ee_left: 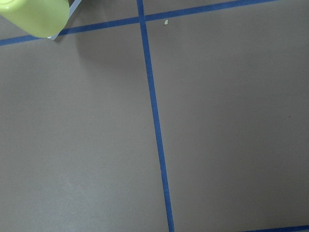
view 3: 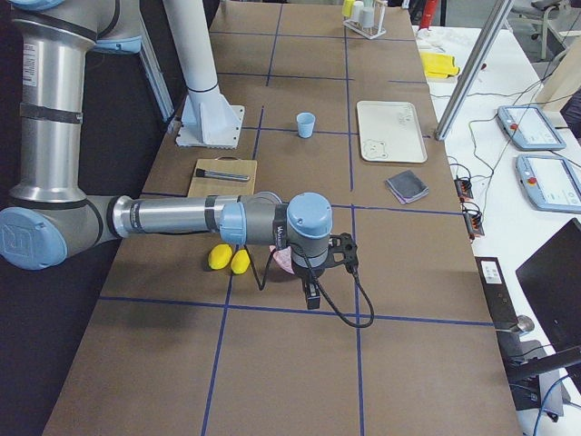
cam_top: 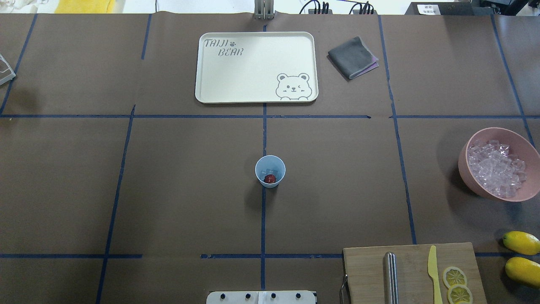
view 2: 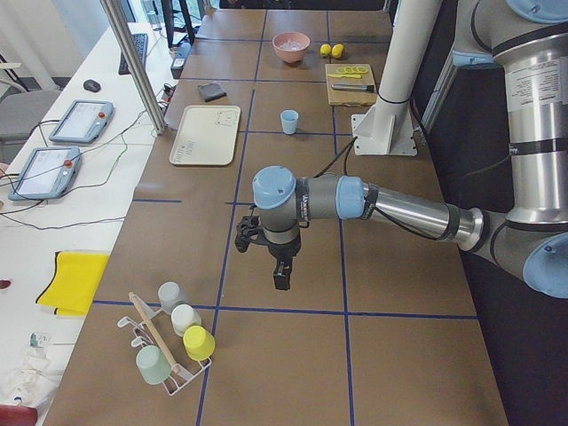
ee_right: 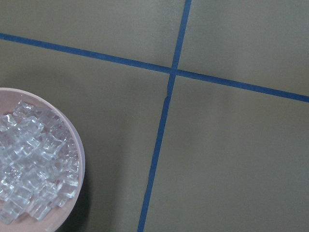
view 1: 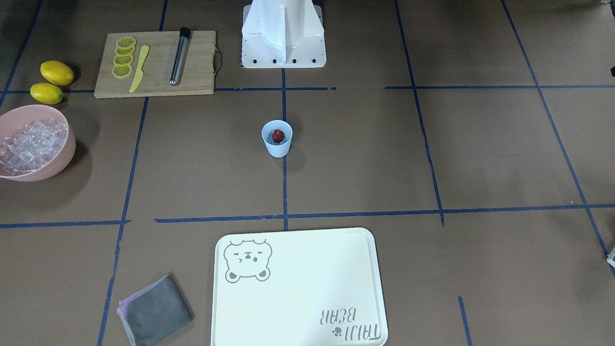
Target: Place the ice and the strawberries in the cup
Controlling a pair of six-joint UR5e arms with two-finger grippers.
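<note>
- The small, tapered, pale blue plastic cup (cam_top: 270, 171) stands upright at the middle of the brown paper-covered table (cam_top: 168, 190), on a blue tape line.
- The small dark red strawberry (view 1: 277, 135) lies inside the cup, low in it; what lies under the berry is too small to make out.
- The clear, glassy ice cubes (cam_top: 495, 166) are heaped in a large round pink bowl (cam_top: 470, 181), well apart from the cup at its 3 o'clock in the overhead view.
- In that view a cream rectangular tray with a bear drawing (cam_top: 253, 71) sits at the cup's 12 o'clock, and a folded grey cloth (cam_top: 351, 57) at its 1 o'clock.
- A wooden cutting board (cam_top: 409, 261) at the cup's 4 o'clock carries a metal tube (cam_top: 390, 276), a yellow plastic knife (cam_top: 433, 270) and lemon slices (cam_top: 454, 276); two whole yellow lemons (cam_top: 522, 242) lie at the board's 3 o'clock.
- The left gripper (view 2: 280, 280) hangs above bare table far from the cup, with a wire rack of upturned cups (view 2: 169, 342) at its 7 o'clock in the left-end view; I cannot tell whether its fingers are apart or together.
- The right gripper (view 3: 311, 296) points down just beside the pink bowl; its finger spacing cannot be made out either.
</note>
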